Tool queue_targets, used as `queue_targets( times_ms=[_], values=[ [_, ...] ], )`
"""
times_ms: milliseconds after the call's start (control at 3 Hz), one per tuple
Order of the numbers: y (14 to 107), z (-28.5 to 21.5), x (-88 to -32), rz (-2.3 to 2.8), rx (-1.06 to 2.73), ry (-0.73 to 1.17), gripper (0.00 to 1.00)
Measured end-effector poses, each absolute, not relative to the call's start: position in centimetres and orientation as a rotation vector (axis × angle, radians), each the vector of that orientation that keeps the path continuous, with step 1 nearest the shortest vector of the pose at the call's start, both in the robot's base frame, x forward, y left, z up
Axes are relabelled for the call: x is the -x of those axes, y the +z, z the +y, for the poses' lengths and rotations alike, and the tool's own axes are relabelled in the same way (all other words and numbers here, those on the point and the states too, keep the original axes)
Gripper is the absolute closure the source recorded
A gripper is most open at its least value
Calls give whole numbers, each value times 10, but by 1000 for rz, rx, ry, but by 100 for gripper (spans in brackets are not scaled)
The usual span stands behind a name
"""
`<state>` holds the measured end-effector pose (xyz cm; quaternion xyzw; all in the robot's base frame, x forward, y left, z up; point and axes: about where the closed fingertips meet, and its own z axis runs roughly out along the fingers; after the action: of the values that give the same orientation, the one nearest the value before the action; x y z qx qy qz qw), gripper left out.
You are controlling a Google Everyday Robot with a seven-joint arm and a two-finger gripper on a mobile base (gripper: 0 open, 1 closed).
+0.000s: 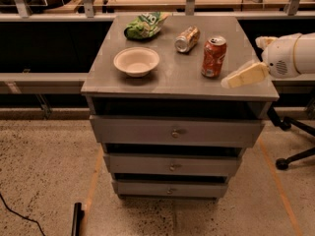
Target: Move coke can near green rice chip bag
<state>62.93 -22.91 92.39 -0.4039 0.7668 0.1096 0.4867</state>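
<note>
The coke can (213, 57) stands upright, red-orange with a silver top, on the right part of the grey cabinet top (177, 75). The green rice chip bag (144, 25) lies wrinkled at the back left of the top. My gripper (241, 63) is at the right edge of the top, just right of the coke can and apart from it. It is open and empty, with one cream finger (244, 76) pointing left toward the can's base.
A cream round bowl (136, 61) sits front left of the top. A gold-and-silver can (187, 38) lies on its side between the bag and the coke can. Below are three drawers (174, 132). An office chair base (295, 156) is at the right.
</note>
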Motion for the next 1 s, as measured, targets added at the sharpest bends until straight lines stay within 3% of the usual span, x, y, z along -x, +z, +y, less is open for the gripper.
queue_targets(
  times_ms=[667, 1000],
  values=[
    [897, -231, -679, 1855, 803, 271, 0],
    [890, -201, -694, 1828, 818, 367, 0]
  ],
)
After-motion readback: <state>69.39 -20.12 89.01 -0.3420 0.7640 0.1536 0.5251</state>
